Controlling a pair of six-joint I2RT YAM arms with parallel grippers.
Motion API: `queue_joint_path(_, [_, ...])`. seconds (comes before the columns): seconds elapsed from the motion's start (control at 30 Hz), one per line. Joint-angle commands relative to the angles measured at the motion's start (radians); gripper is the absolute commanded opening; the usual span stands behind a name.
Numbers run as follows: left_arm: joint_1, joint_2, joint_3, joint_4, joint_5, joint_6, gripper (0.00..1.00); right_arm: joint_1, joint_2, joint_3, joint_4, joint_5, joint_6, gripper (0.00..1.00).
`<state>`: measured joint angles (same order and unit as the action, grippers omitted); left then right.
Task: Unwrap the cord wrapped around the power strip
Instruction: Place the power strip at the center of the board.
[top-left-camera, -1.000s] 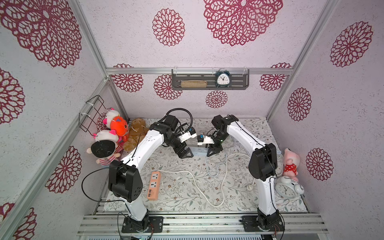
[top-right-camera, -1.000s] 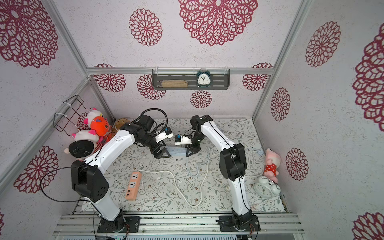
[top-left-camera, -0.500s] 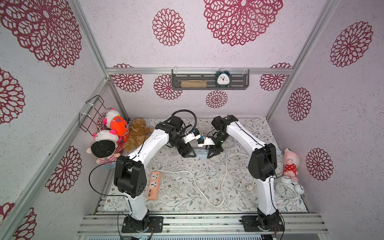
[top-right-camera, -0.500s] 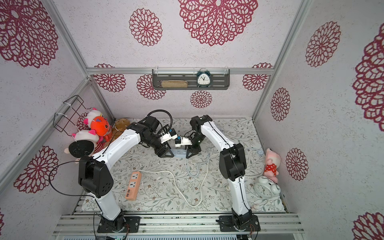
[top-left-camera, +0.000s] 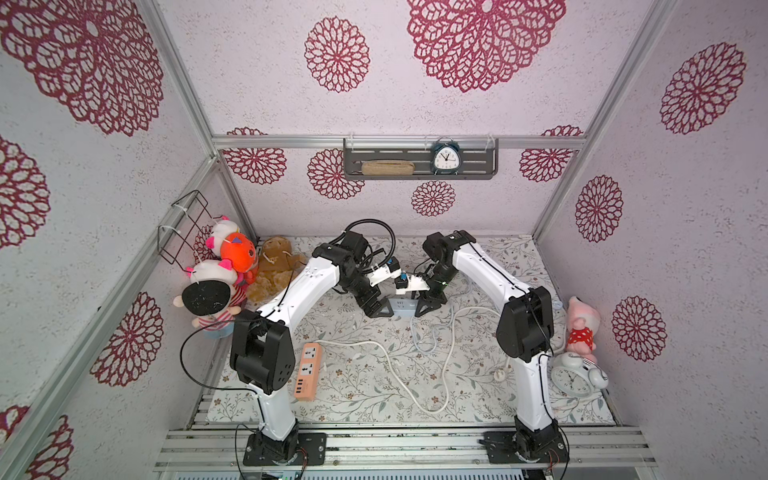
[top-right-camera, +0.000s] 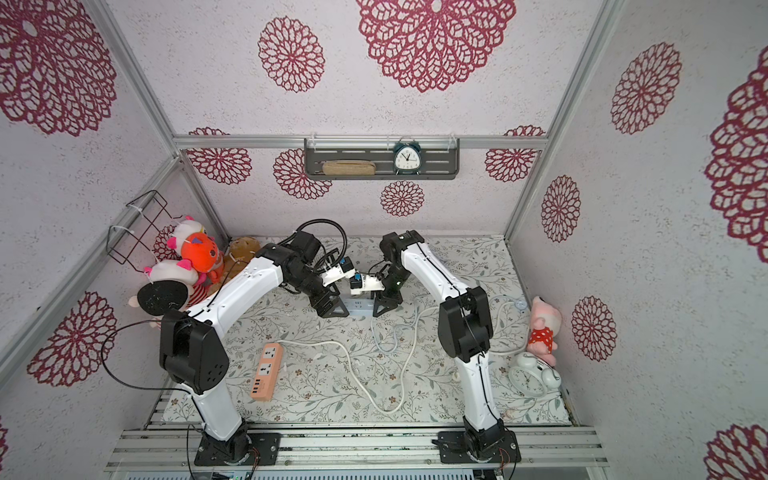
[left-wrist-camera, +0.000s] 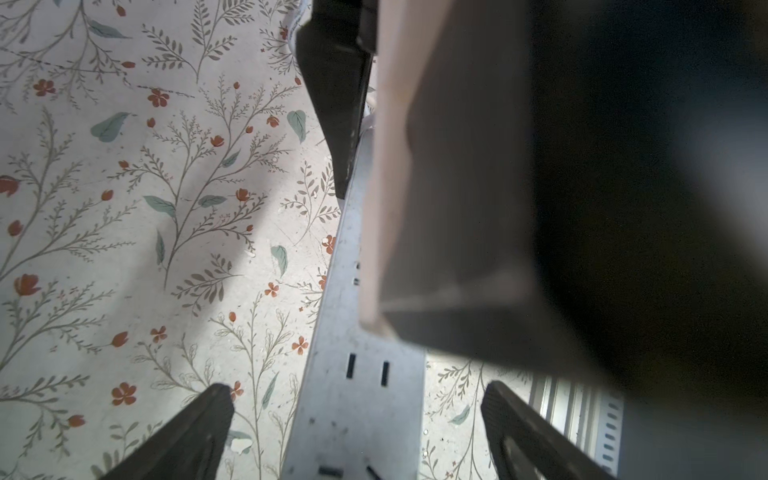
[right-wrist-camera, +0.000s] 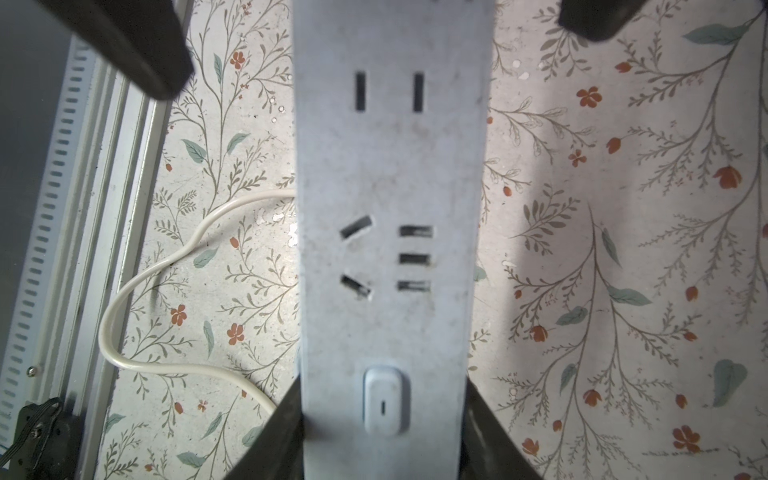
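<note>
Right wrist view looks along the pale power strip (right-wrist-camera: 388, 187), which is held above the floral mat (right-wrist-camera: 623, 257) with its socket face up and uncovered. Its switch end is clamped by the right gripper (right-wrist-camera: 380, 399), one dark finger pressed against each long side. At the opposite end, the left wrist view shows the left gripper (left-wrist-camera: 357, 419) spread wide. Its fingers (left-wrist-camera: 195, 432) straddle the strip, with bare mat showing between each finger and the strip's edge. A white cord (right-wrist-camera: 166, 366) lies in a loose curve on the mat below the strip and slips under its edge; where it joins the strip is hidden. In both top views the strip (top-left-camera: 402, 305) (top-right-camera: 358, 306) is above mid-table between the two grippers, well apart from an orange socket bar (top-left-camera: 309, 371) lying nearer the left arm's base
</note>
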<state>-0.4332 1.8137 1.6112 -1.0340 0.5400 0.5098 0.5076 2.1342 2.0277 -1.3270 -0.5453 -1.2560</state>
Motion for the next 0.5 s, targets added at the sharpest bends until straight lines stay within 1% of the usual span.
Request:
queue_joint_path(0.0, [-0.016, -0.065, -0.108, 0.102, -0.044, -0.042, 0.98, 0.001, -0.096, 0.023, 0.008, -0.138, 0.003, 0.0])
queue_joint_path(0.23, [-0.003, -0.176, -0.234, 0.288, 0.021, -0.107, 0.98, -0.019, -0.126, 0.022, 0.007, -0.176, -0.002, 0.0])
queue_joint_path(0.33, [0.011, -0.2, -0.25, 0.298, 0.058, -0.118, 0.98, -0.03, -0.135, 0.024, 0.003, -0.185, -0.005, 0.0])
queue_joint_path(0.4, [0.01, -0.208, -0.26, 0.306, 0.049, -0.112, 0.99, -0.034, -0.143, 0.023, -0.002, -0.185, -0.009, 0.0])
queue_joint_path(0.47, [0.012, -0.197, -0.244, 0.268, 0.043, -0.102, 0.99, -0.038, -0.151, 0.025, -0.007, -0.199, -0.021, 0.0])
